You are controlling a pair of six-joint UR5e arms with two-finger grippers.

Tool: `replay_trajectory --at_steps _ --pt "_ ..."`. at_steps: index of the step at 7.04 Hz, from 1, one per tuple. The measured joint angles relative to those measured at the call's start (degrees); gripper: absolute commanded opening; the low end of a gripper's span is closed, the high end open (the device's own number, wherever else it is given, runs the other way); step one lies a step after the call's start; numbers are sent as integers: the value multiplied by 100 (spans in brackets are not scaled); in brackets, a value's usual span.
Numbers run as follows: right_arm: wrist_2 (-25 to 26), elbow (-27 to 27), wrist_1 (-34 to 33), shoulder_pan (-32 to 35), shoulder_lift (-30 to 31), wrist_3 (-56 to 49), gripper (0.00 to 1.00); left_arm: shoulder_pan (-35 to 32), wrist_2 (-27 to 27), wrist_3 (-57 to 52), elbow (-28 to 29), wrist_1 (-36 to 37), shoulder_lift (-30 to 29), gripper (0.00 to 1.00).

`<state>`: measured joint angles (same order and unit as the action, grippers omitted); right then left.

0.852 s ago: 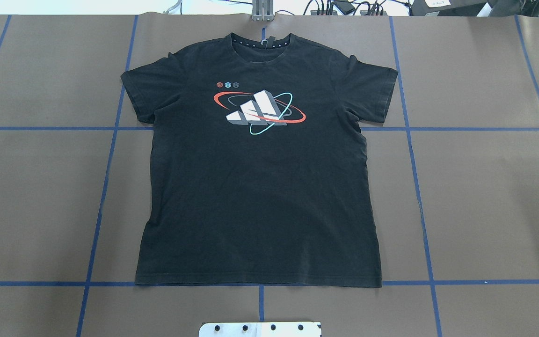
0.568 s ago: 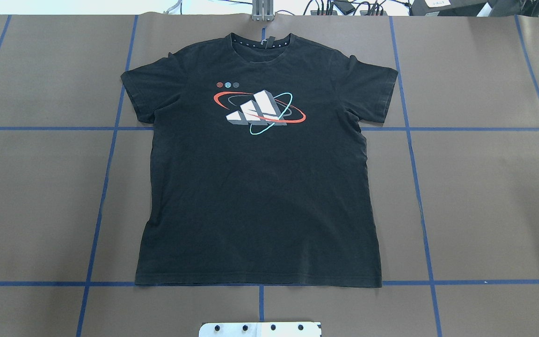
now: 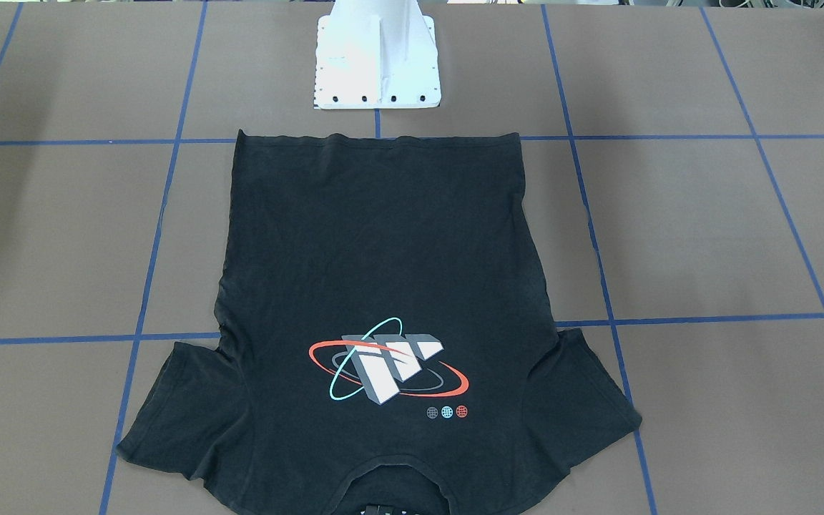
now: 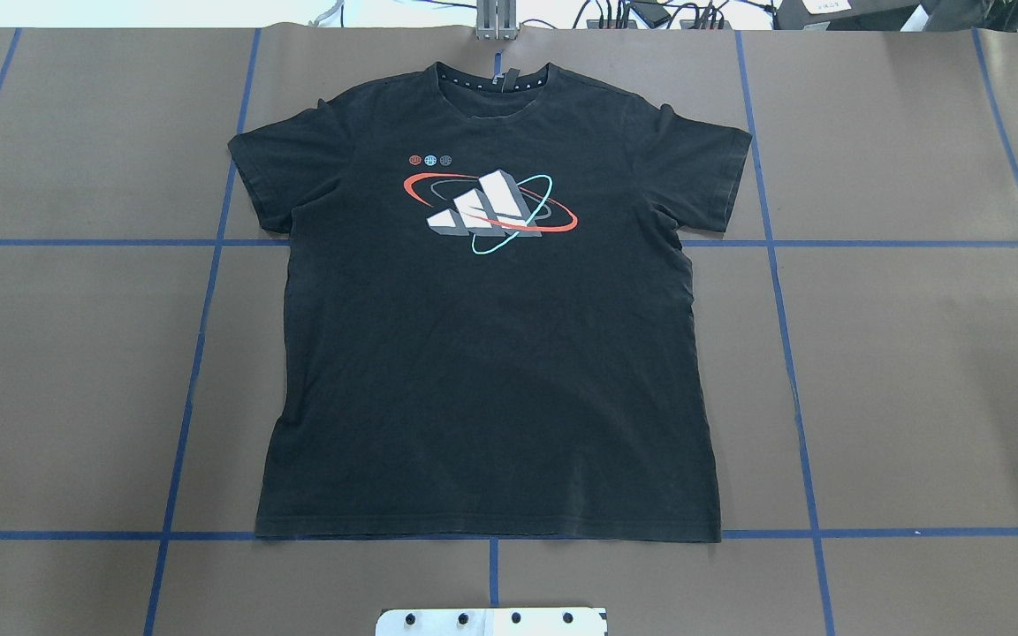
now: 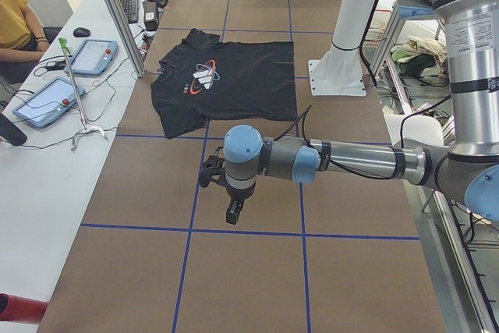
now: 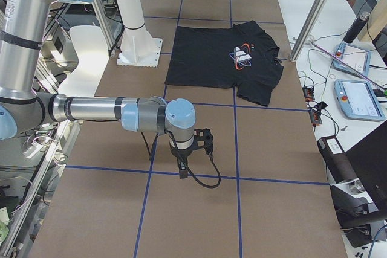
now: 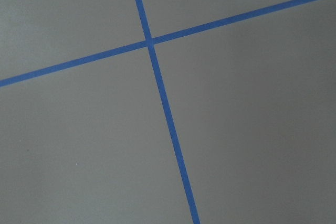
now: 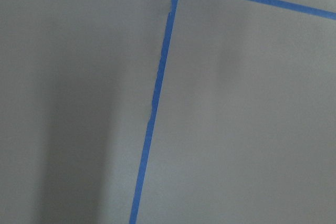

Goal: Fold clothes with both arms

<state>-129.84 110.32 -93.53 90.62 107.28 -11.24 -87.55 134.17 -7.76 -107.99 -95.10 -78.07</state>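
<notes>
The black T-shirt (image 4: 491, 371) lies flat and face up in the middle of the brown table, collar at the far edge and hem toward the robot's base. It also shows in the front view (image 3: 383, 243) and both side views (image 5: 242, 79) (image 6: 208, 64). My left gripper (image 5: 232, 211) hangs over bare table well away from the shirt, seen only in the left side view. My right gripper (image 6: 182, 167) hangs likewise at the other end, seen only in the right side view. I cannot tell whether either is open or shut. Both wrist views show only table and blue tape.
Blue tape lines (image 4: 200, 353) grid the table. The white pedestal (image 3: 376, 64) stands just behind the hem. A side bench holds tablets (image 5: 47, 103) and cables, with a seated person (image 5: 19, 17) there. A metal post (image 6: 308, 19) stands near the collar.
</notes>
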Motion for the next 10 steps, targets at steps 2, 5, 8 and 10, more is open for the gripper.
replay_trajectory --at_steps 2,5,8,10 --pt "-12 36 -2 0 -376 38 100 -6 0 49 -130 -276 -36 100" --pt "-81 -39 233 0 -1149 120 100 -7 -36 62 -132 -757 -607 100" --pt "-264 -470 370 -22 -1816 314 100 2 -6 213 277 -1591 -1577 100" --pt "-527 -736 393 -187 -2328 462 99 67 8 744 632 -2046 -1971 100"
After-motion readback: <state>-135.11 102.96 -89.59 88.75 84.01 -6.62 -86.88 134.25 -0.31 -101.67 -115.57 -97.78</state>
